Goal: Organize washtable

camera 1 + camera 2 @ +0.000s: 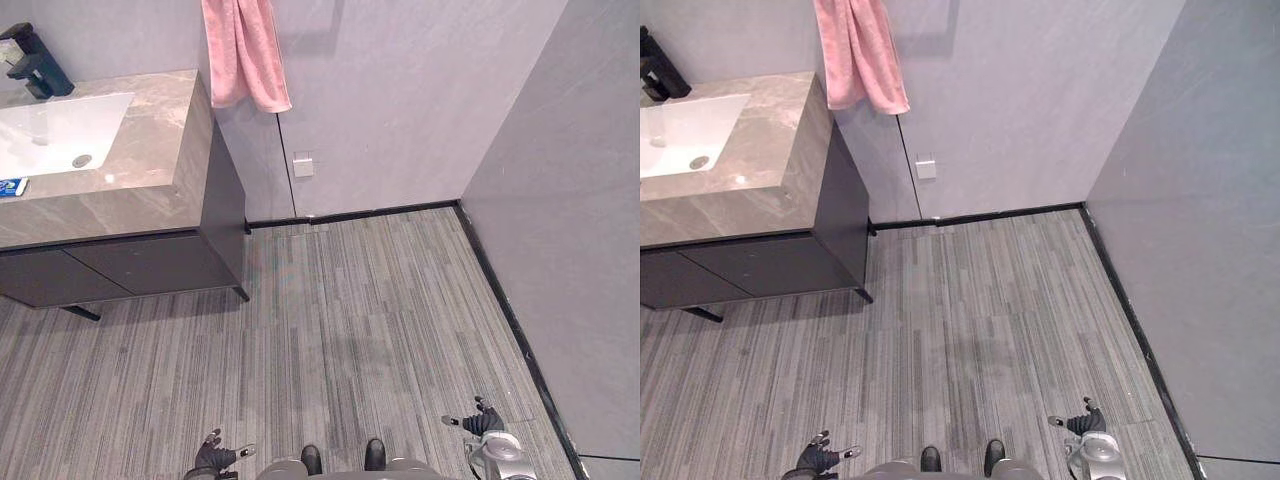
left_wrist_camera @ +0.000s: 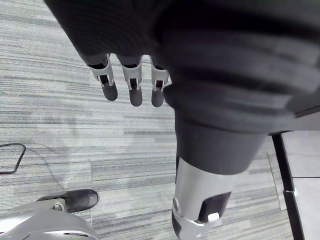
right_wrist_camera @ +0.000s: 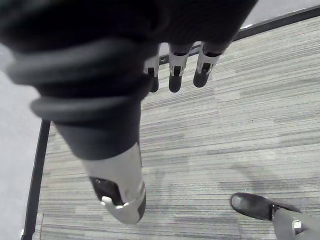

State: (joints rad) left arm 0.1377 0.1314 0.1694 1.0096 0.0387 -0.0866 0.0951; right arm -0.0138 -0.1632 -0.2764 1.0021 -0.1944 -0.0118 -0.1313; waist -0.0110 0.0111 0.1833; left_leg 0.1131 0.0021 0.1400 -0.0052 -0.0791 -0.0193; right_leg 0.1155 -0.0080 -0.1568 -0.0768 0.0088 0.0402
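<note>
well ahead of the slack, empty left hand (image 1: 215,456) and right hand (image 1: 484,420) stands the washtable (image 1: 160,125).

Everything is being lit softly and evenly, a small glint is being thrown on the countertop (image 1: 150,130) at upper left, and faint shadows are being cast under the cabinet (image 1: 150,262) and beside the towel (image 1: 245,55).

Towel (image 1: 245,55) cut by top edge, 11 o'clock. Washtable (image 1: 150,190), basin (image 1: 50,135), tap (image 1: 40,75) run off left edge, 10 o'clock. Blue item (image 1: 12,186) at 9 o'clock cropped, too small to identify.
</note>
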